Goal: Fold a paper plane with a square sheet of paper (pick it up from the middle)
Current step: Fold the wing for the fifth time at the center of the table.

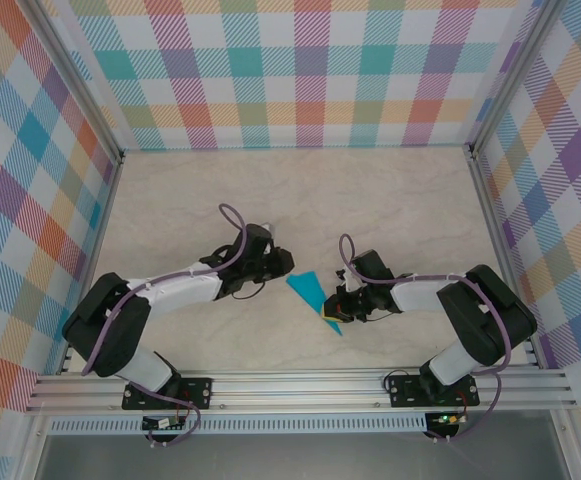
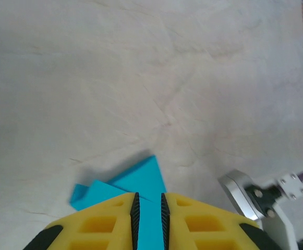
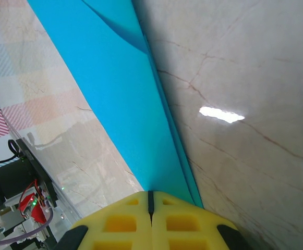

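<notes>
The square sheet of paper is folded into a narrow teal-blue paper plane [image 1: 309,291] lying between my two arms, its sharp point toward the near edge. My right gripper [image 1: 333,308] is shut on its near end; in the right wrist view the long blue wing [image 3: 117,99] runs out from the closed yellow jaws [image 3: 151,195]. My left gripper [image 1: 282,263] sits at the plane's far left end. In the left wrist view its jaws [image 2: 148,198] stand a narrow gap apart, and the folded layers [image 2: 141,179] lie below that empty gap and beyond the tips.
The pale marble-look tabletop [image 1: 300,190] stretches behind the arms. Plaid walls [image 1: 290,70] with metal posts close in the back and both sides. An aluminium rail [image 1: 300,385] runs along the near edge. A silver metal part of the right arm [image 2: 245,195] shows beside my left fingers.
</notes>
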